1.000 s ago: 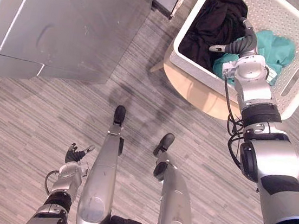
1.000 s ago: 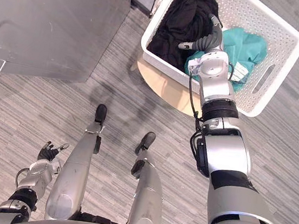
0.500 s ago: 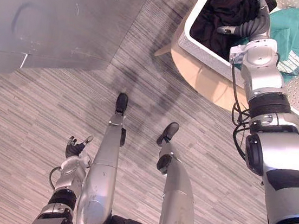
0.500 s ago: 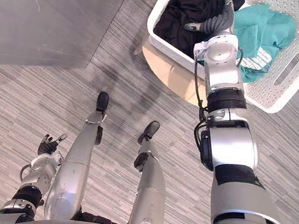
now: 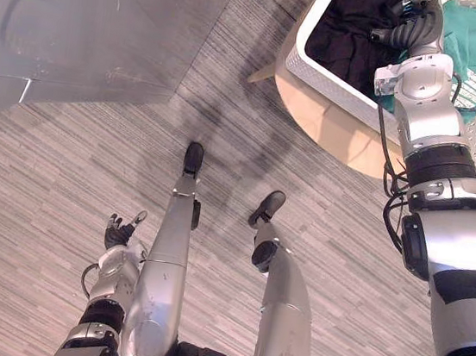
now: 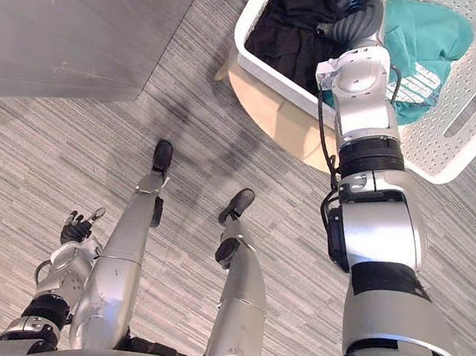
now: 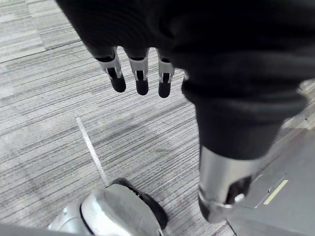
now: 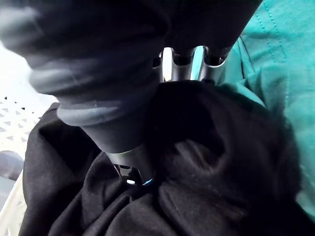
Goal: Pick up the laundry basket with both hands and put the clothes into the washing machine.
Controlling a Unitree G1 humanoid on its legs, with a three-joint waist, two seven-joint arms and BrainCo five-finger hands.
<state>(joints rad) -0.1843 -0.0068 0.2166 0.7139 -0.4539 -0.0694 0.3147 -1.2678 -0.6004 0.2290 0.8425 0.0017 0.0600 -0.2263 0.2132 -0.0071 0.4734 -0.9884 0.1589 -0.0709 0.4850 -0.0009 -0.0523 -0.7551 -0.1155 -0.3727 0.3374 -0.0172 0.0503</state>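
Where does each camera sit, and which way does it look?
Left eye view: on the head, looking down at the floor; both arms show, left hand low, right hand in the laundry basket.
Right eye view: beside it, same scene slightly shifted.
Left wrist view: on the left wrist, looking past its straight fingers at the floor.
Right wrist view: on the right wrist, looking into the laundry basket at black clothes and teal cloth.
Shared: the eye views also show those clothes.
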